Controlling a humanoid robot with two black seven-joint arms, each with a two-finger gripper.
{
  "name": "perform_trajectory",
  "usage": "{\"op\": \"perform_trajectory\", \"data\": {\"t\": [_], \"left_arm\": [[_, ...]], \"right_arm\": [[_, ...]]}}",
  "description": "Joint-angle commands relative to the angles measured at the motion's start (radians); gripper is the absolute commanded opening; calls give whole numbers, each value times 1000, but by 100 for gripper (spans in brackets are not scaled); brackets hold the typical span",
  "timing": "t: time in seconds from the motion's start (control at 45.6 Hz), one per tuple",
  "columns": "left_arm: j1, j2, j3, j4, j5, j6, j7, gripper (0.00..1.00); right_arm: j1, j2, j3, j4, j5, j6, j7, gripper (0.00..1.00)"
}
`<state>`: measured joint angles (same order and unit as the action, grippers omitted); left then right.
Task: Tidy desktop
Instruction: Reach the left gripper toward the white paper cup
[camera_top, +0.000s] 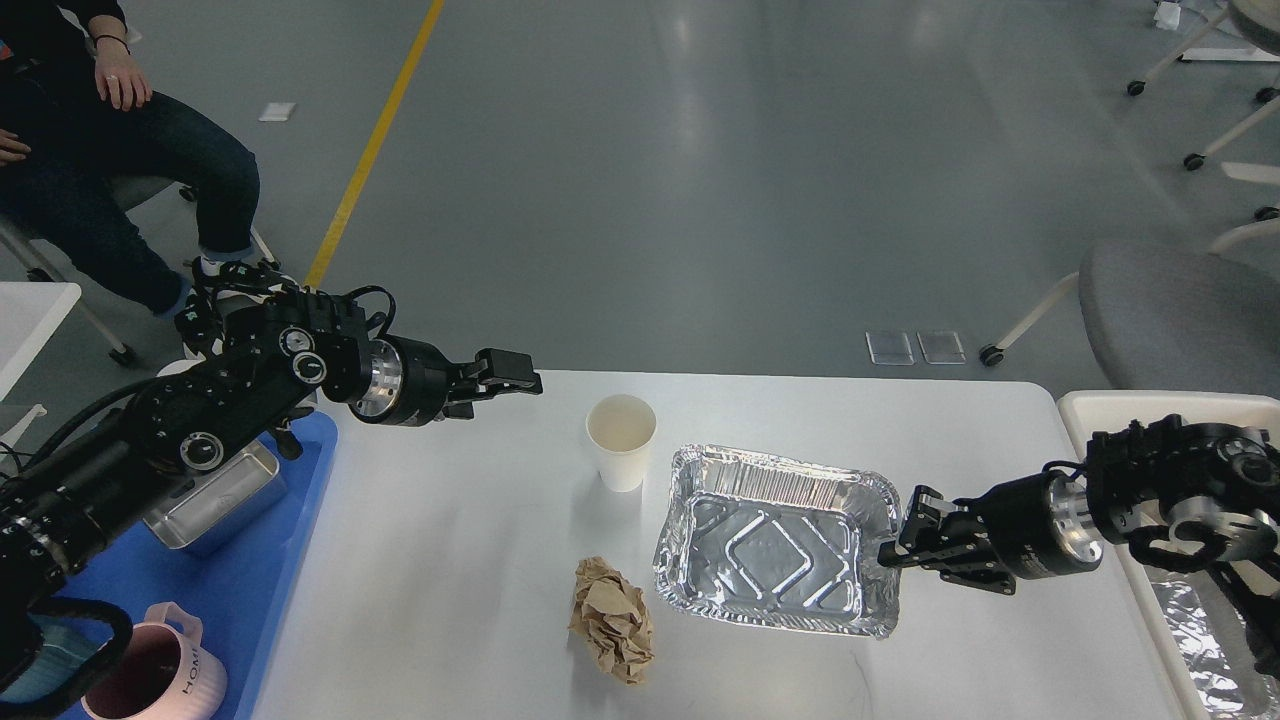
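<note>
head view | desktop (450, 560) spans the lower frame | right gripper (897, 545) clamps foil tray (778, 555) by its right rim | left gripper (508, 372) hovers left of paper cup (621, 441), finger gap unclear | crumpled brown paper (611, 620) near front edge

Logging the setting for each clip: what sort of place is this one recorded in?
Most likely a robotics lab or test hall, not a home: a grey polished floor with a yellow line, wheeled office chairs, and a seated onlooker beside the white desktop.
</note>
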<state>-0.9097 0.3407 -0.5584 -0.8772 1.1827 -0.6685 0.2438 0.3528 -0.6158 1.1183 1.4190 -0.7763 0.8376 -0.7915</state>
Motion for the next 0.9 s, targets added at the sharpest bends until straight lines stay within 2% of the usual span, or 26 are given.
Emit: {"op": "perform_trajectory", "data": {"t": [0.0,0.548,0.876], "left_arm": [[2,-52,0,27,-2,0,32,97],[9,-92,6,96,-5,3,29,97],[6,-130,6,158,-6,10,23,97]], "right_arm": [[2,5,-3,0,-11,3,0,0],[89,156,-20,-3,-87,5,0,0],[86,165,-18,-6,-101,9,0,0]]}}
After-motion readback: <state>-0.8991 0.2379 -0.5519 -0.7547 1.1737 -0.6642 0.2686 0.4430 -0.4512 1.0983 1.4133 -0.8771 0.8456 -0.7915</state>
